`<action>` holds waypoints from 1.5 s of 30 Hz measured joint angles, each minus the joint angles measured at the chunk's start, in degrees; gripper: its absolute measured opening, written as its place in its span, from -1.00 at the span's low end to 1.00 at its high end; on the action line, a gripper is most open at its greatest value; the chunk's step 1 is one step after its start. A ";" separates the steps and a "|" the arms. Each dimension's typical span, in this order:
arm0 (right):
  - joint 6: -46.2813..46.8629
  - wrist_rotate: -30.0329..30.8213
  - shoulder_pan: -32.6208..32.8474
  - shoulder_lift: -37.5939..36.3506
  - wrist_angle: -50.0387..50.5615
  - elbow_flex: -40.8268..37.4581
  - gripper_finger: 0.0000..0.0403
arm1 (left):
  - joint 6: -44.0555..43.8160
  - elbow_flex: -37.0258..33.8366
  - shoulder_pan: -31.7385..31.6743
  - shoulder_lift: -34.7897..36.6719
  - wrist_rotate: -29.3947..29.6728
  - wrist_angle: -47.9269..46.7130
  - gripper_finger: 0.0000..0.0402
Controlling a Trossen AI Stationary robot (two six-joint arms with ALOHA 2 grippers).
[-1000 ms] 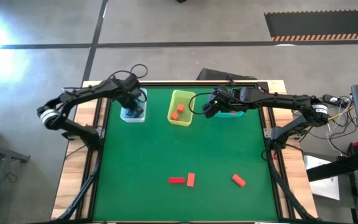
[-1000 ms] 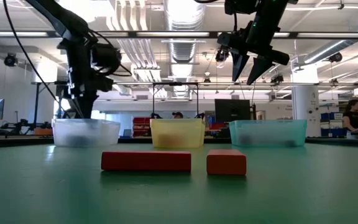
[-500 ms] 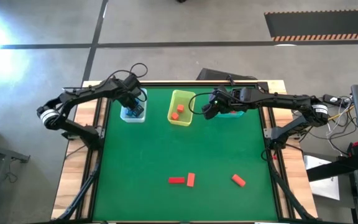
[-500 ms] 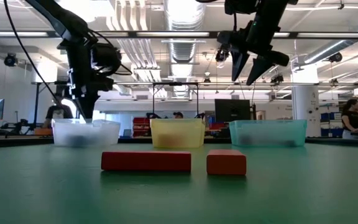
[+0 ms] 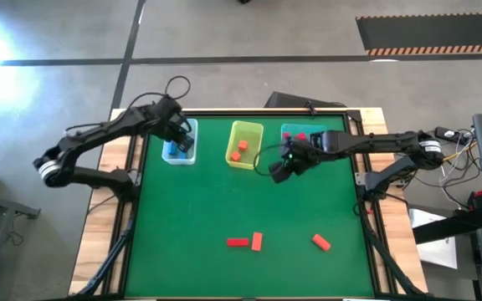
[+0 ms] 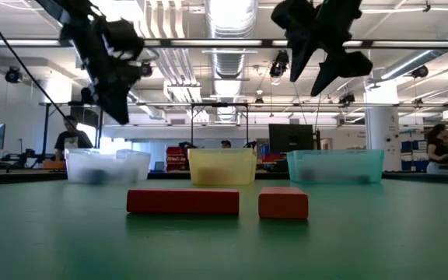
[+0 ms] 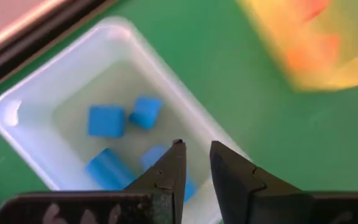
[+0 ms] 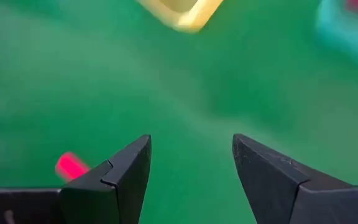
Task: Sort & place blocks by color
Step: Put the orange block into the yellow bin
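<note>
Three blocks lie on the green mat near the front: a red bar [image 5: 238,242], an orange-red block [image 5: 257,242] and an orange block [image 5: 321,242]. Several blue blocks [image 7: 107,120] lie in the clear bin [image 5: 171,155]. Orange blocks [image 5: 242,147] lie in the yellow bin [image 5: 253,130], and red blocks lie in the teal bin [image 5: 288,132]. My left gripper [image 7: 196,149] hangs above the clear bin, slightly open, with nothing between its fingers. My right gripper [image 8: 191,143] stands open and empty over bare mat in front of the teal bin.
The three bins stand in a row along the far edge. The mat's middle [image 5: 241,196] lies between the bins and the loose blocks. In the low view the red bar [image 6: 183,201] and a block [image 6: 283,202] stand in front of the bins.
My left gripper has risen out of the clear bin and tipped; it now hangs above the bin. My right gripper has swung from between the yellow and teal bins toward the table's near edge, turning as it went.
</note>
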State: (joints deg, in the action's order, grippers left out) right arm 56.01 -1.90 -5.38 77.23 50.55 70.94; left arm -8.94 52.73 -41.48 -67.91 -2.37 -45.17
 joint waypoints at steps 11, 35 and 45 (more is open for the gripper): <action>19.17 -8.49 11.58 0.00 2.31 -0.51 0.07 | -12.47 -0.70 9.31 16.56 -0.51 11.33 -0.72; 17.87 -21.75 36.65 11.88 7.46 -6.60 0.07 | -16.23 -0.85 10.41 22.56 -0.40 23.28 -0.72; 14.91 -22.25 37.15 19.50 7.37 -7.32 0.07 | -16.25 -1.79 10.41 22.19 -0.42 23.70 -0.72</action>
State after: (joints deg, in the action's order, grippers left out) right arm 70.91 -24.16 31.77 96.73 57.92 63.61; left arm -25.19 50.94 -31.07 -45.72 -2.79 -21.48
